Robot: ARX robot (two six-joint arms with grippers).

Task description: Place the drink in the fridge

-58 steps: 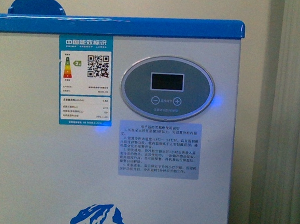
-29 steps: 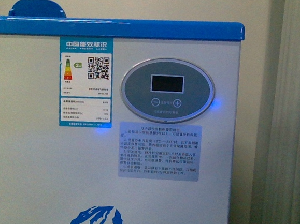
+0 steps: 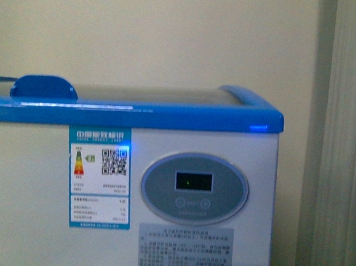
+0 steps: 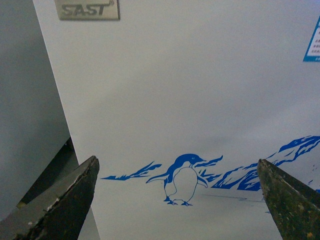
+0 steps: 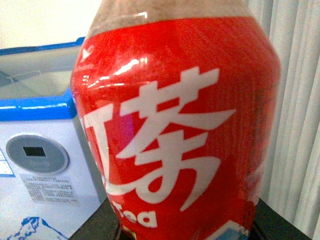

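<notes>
On my right wrist feed the drink (image 5: 175, 125) fills the picture, its cap and base cut off, and it hides much of the fridge (image 5: 35, 107). On the front feed the fridge runs off the left and lower edges, and the print on its grey notice (image 3: 184, 254) is too small to read. Only the tips of my left gripper (image 4: 177, 159) show.

You can read "SAST" on the silver badge (image 4: 87, 9) on the fridge (image 4: 200, 100) front. The drink (image 5: 175, 125) shows a large white "茶", with "Tea" at six o'clock of it. The energy label (image 3: 99, 176), at nine o'clock of the oval display (image 3: 194, 188), is headed "中国能效标识".
</notes>
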